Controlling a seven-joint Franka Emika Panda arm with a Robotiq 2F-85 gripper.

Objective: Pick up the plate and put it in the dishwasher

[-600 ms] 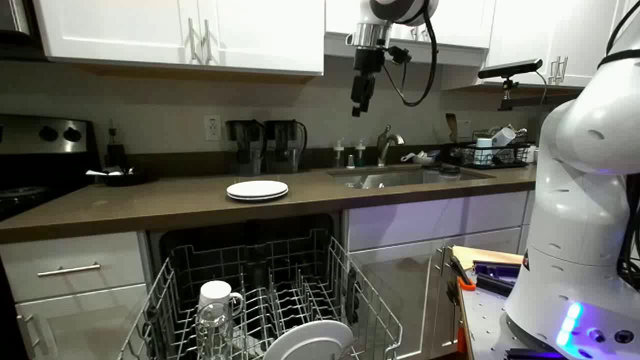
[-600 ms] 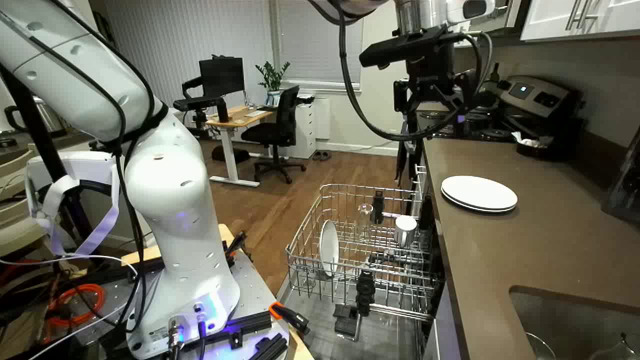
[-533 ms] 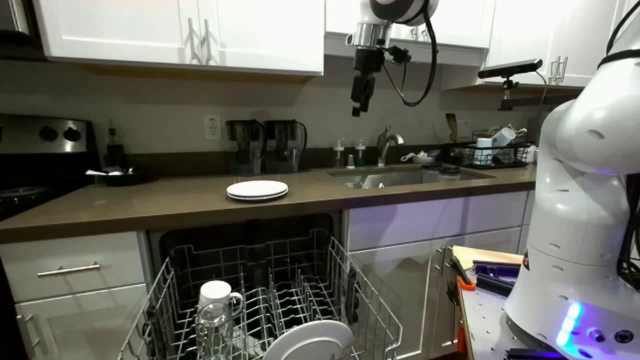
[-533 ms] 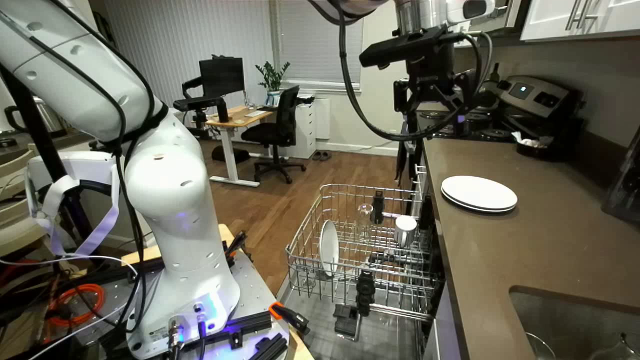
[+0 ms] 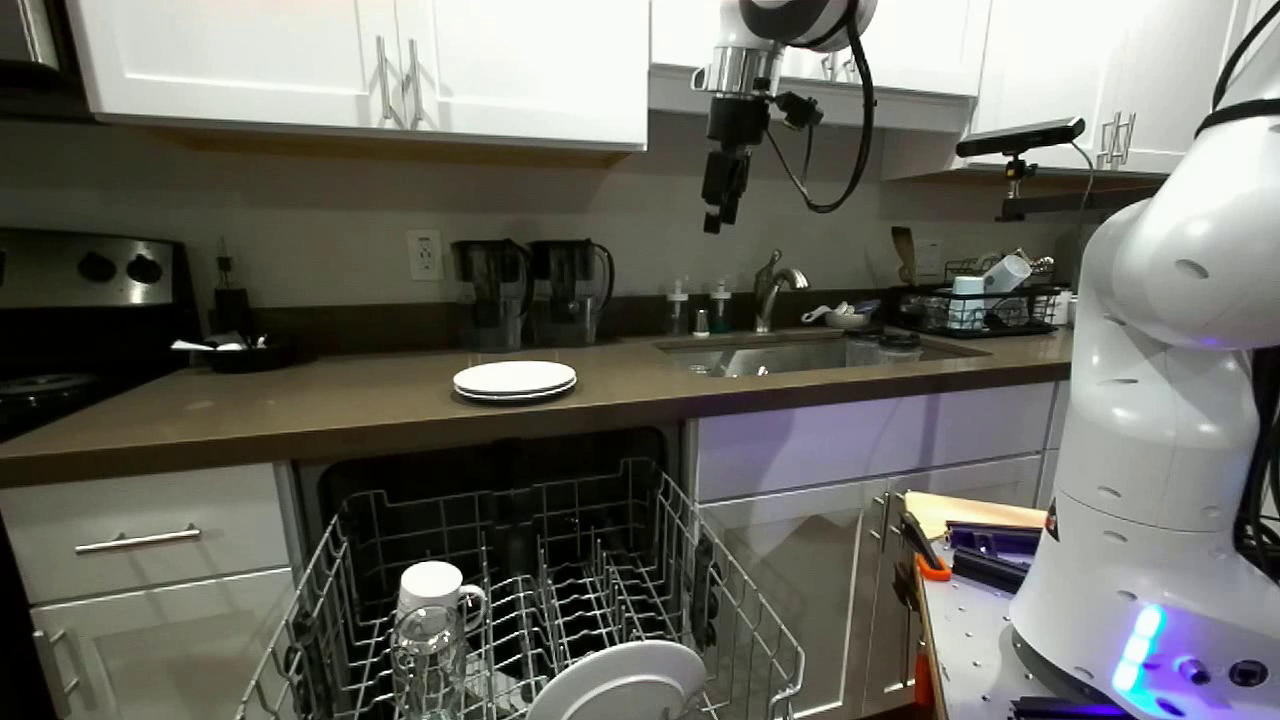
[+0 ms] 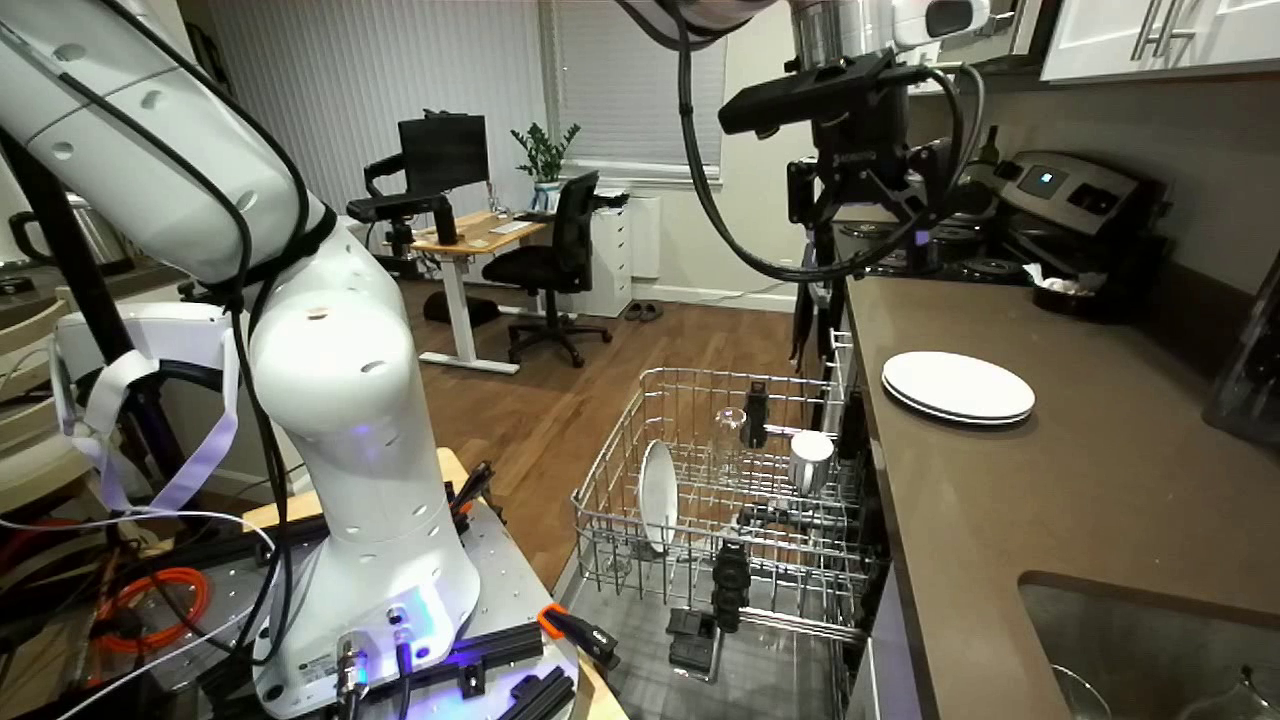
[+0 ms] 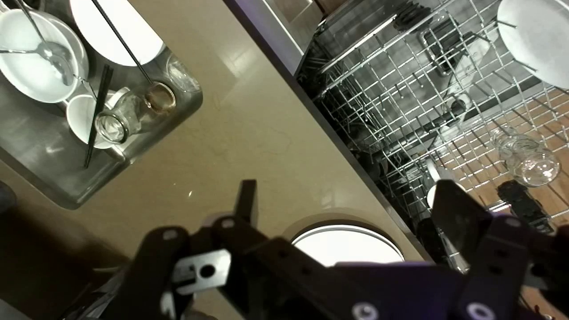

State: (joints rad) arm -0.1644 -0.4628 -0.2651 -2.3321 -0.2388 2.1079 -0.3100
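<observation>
Only the wrist view shows the white bowl (image 7: 26, 80) and dark chopsticks (image 7: 96, 115) in the steel sink (image 7: 40, 142); a leafy plant (image 6: 543, 150) and black chair (image 6: 570, 240) appear in an exterior view alone. The smooth, round white plate (image 5: 515, 376) lies flat on the brown tabletop (image 5: 330, 400), a second rim (image 5: 520, 396) beneath it. The dishwasher (image 5: 400, 470) stands open, its wire rack (image 5: 580, 610) holding another plate (image 6: 658, 495) on edge, a mug (image 6: 810, 460) and a clear glass (image 5: 428, 650). The arm (image 6: 340, 380) reaches over with the hand (image 7: 351, 200) pointing down, high above the tabletop, fingers (image 7: 245, 200) spread wide, holding nothing.
</observation>
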